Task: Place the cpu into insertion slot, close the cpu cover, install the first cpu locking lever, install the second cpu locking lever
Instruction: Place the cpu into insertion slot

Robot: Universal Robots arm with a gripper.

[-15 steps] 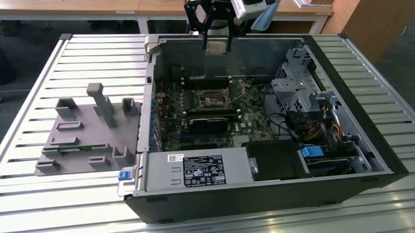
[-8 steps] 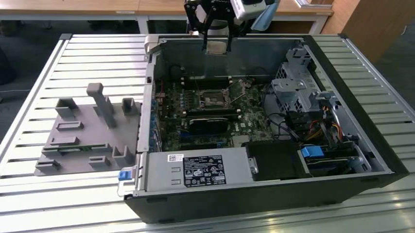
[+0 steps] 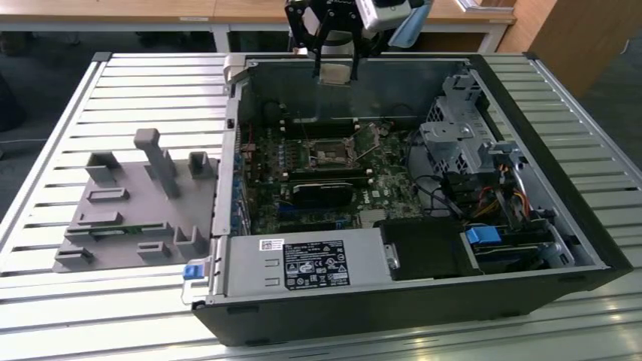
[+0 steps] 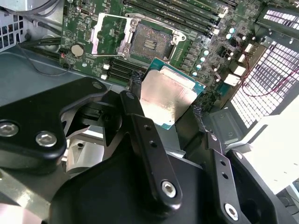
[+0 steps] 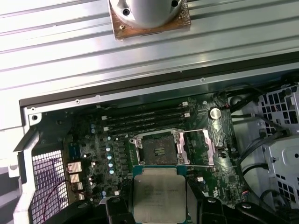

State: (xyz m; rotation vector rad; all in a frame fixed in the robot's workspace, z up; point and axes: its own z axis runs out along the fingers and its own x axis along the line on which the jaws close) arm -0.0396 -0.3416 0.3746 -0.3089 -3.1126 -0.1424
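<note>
My gripper point(image 3: 336, 72) hangs over the back of the open computer case, shut on the cpu point(image 4: 168, 95). The chip's silvery face shows between the black fingers point(image 4: 135, 116) in both wrist views, and its green edge is visible. The cpu point(image 5: 160, 193) is in the air, well above the board and short of the insertion slot point(image 5: 159, 150). The insertion slot point(image 4: 149, 43) lies bare with its dark centre exposed, and it sits mid-board in the exterior view point(image 3: 329, 156). The cpu cover point(image 4: 105, 39) is swung open and rests beside the socket point(image 5: 198, 147).
Long black memory slots point(image 5: 145, 119) run beside the socket. A black graphics card point(image 3: 326, 194) lies nearer the case front, with the power supply point(image 3: 301, 265) beyond it. A metal drive cage point(image 3: 461, 143) and cables fill the exterior view's right. A grey fixture plate point(image 3: 131, 203) sits outside the case.
</note>
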